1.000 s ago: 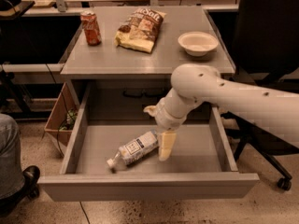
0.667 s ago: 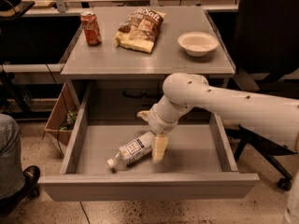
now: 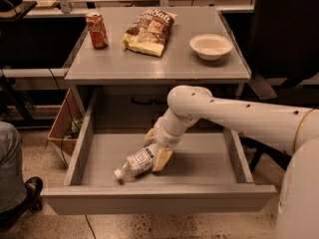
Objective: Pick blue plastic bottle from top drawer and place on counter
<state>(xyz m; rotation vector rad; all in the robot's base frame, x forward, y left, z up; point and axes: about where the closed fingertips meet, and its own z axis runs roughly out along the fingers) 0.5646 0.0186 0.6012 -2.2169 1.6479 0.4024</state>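
Note:
The blue plastic bottle (image 3: pixel 135 164) lies on its side in the open top drawer (image 3: pixel 159 199), near the front left, with its white cap pointing to the front left. My gripper (image 3: pixel 156 148) hangs down inside the drawer at the bottle's base end. Its cream fingers (image 3: pixel 162 159) are spread, one against the bottle's right end and one behind it. The bottle rests on the drawer floor. The counter (image 3: pixel 169 62) is the grey cabinet top above the drawer.
On the counter stand a red soda can (image 3: pixel 96 30) at the back left, a chip bag (image 3: pixel 149 31) in the middle and a white bowl (image 3: pixel 211 46) at the right. A cardboard box (image 3: pixel 65 128) sits left of the cabinet. A person's leg (image 3: pixel 12 168) is at the far left.
My gripper has moved down and left in the drawer, up to the bottle's base end. The bottle has stayed where it lay.

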